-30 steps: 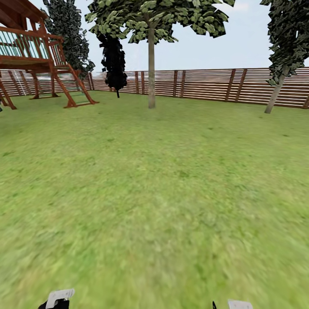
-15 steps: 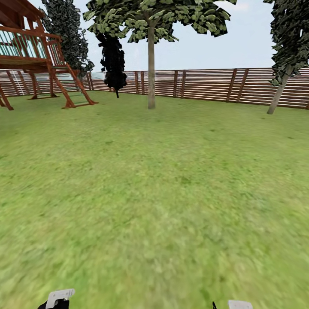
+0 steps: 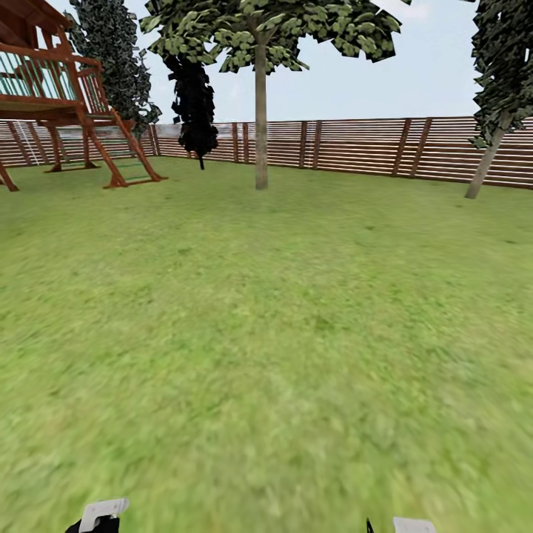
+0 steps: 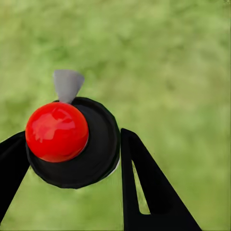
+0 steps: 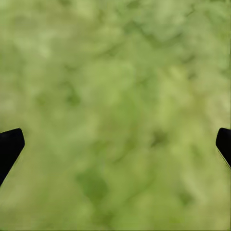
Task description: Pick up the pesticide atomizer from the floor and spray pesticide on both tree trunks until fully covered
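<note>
**Atomizer clamped in the left gripper over open lawn**

The pesticide atomizer (image 4: pixel 72 144) sits at the lower left of the left wrist view, seen from above: a round black body with a glossy red ball on top and a small grey nozzle tip poking out toward the upper part of the frame. The left gripper (image 4: pixel 72 166) is clamped on it, one black finger pressed to each side of the black body, with blurred green grass beneath.

In the right wrist view the right gripper (image 5: pixel 115 144) hangs with its fingers spread wide apart, only the two dark tips showing at the left and right edges, nothing between them but grass.

In the head view the floor (image 3: pixel 281 333) is a broad stretch of green lawn filling the middle and lower frame. A tree with a straight pale trunk (image 3: pixel 260 111) stands upper centre, well away across the grass, its leafy crown along the top edge. A second tree (image 3: pixel 488 155) leans at the upper right edge. Behind both runs the brown slatted fence (image 3: pixel 355 144). A dark, narrow tree (image 3: pixel 194 104) stands left of the central trunk near the fence, and a red-brown wooden play structure (image 3: pixel 66 104) with a ladder fills the upper left corner.
</note>
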Available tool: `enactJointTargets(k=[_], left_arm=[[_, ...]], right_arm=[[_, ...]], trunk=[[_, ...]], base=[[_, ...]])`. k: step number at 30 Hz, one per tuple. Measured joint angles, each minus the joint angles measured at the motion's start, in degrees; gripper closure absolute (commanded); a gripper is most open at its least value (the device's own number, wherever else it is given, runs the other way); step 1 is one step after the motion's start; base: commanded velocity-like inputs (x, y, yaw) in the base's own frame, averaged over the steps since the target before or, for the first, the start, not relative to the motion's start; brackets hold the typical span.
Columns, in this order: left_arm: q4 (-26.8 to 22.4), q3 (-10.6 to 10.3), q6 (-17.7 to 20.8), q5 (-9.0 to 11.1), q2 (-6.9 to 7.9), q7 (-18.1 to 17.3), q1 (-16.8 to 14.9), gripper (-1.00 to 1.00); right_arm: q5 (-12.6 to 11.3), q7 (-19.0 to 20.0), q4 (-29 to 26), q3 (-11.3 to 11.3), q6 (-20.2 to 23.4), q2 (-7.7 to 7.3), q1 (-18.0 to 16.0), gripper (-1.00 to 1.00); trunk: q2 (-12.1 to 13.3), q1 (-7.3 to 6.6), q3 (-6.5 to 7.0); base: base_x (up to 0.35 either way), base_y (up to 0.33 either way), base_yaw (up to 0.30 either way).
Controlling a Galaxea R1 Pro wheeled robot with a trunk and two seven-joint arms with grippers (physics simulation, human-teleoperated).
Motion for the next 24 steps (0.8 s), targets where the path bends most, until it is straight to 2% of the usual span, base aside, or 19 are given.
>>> enactJointTargets(k=[24], left_arm=[[0.0,0.0,0.0,0.0,0.03,0.0,0.0,1.0]], right_arm=[[0.0,0.0,0.0,0.0,0.0,0.0,0.0,-1.0]], trunk=[[0.0,0.0,0.0]], base=[[0.34,0.0,0.0]])
